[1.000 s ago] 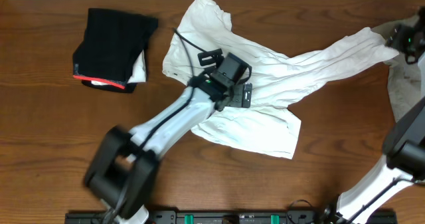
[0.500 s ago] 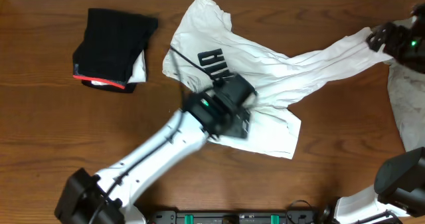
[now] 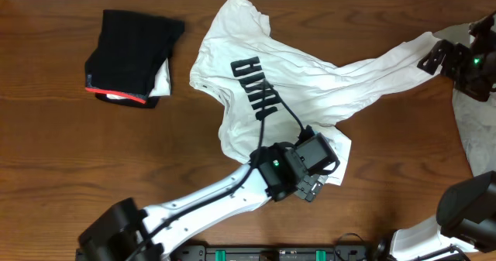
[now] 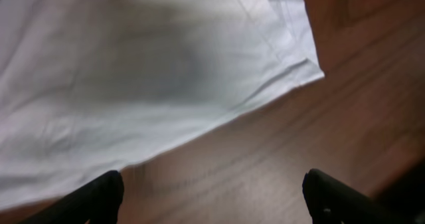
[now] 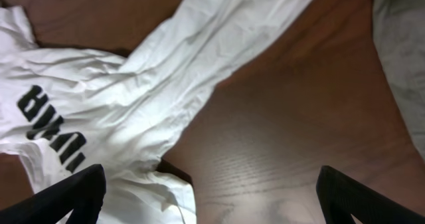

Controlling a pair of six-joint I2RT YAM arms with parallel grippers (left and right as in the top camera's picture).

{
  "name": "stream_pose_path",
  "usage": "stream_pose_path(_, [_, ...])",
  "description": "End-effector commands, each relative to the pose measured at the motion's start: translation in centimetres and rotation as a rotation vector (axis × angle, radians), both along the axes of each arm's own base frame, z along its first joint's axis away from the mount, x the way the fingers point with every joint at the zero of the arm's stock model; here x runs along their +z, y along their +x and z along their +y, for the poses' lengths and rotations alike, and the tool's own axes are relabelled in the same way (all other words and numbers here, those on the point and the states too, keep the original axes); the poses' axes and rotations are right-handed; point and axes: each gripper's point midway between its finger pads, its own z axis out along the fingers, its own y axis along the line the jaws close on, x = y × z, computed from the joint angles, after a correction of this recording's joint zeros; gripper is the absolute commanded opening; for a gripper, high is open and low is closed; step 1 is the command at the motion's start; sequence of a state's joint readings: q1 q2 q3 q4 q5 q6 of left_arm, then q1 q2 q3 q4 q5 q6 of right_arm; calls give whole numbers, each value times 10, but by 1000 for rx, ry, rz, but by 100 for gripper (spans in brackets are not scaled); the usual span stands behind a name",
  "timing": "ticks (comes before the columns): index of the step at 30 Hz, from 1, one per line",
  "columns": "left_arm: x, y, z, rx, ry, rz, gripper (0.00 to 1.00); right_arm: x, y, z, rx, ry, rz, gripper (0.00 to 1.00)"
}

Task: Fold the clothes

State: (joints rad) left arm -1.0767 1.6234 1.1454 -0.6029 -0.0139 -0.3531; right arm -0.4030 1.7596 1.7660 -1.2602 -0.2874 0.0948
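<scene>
The large white T-shirt [image 3: 310, 83] with black block print lies crumpled across the middle of the table, one part stretched out to the far right. My left gripper [image 3: 314, 187] hovers at the shirt's near right corner. In the left wrist view it [image 4: 212, 197] is open, with bare wood between the fingers and the shirt's corner [image 4: 166, 71] just beyond. My right gripper [image 3: 435, 57] is at the shirt's stretched right end. In the right wrist view it [image 5: 212, 197] is open and empty above the shirt [image 5: 166, 84].
A folded black red-trimmed garment [image 3: 132, 52] lies at the back left, over something white. A grey-beige garment [image 3: 473, 118] lies at the right edge and also shows in the right wrist view [image 5: 398, 51]. The wooden table [image 3: 62, 152] shows around them.
My left arm has swung from over the shirt's middle to its near right corner, uncovering the black print. My right gripper has shifted left, toward the near side and up at the shirt's end.
</scene>
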Motion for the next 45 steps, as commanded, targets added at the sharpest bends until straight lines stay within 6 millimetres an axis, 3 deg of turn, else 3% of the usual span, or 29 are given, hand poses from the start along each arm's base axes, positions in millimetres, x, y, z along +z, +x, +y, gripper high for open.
stream_pose_path(1, [-24, 3, -2, -78, 63, -25, 89, -2, -5, -4, -9, -40, 26, 99])
stream_pose_path(11, [-61, 14, -24, -153, 74, -55, 88, -5, -6, -4, -9, -40, 32, 99])
stream_pose_path(24, [-60, -15, -53, -399, 69, -138, 89, -39, -6, -3, -9, -29, 56, 99])
stream_pose_path(36, [-90, -9, -72, -451, 61, -172, 97, -39, -5, -4, -9, -30, 53, 99])
stream_pose_path(45, [-111, -10, -70, -463, 96, -157, 97, -38, -5, -4, -9, -32, 49, 99])
